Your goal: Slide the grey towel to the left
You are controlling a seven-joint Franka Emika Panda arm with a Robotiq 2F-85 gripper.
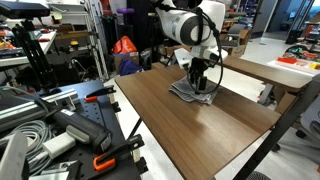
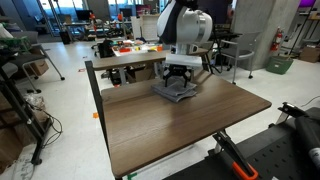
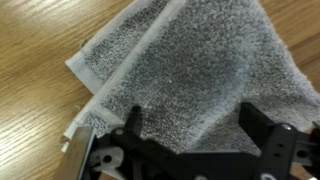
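Wrist view shows grey towel [image 3: 190, 70] under jaws, seemingly touching.

The grey towel [image 3: 190, 70] lies flat on the wood-grain worktop [image 3: 35, 120] and fills most of the frame. The cloth is folded: a lower layer shows as a stepped band along its left side, with the edges running diagonally from upper right to lower left. The pincer [image 3: 192, 135] enters from the bottom edge. Its two black fingers [image 3: 131, 122] stand wide apart above the towel's lower part. Contact between fingertips and cloth cannot be confirmed.
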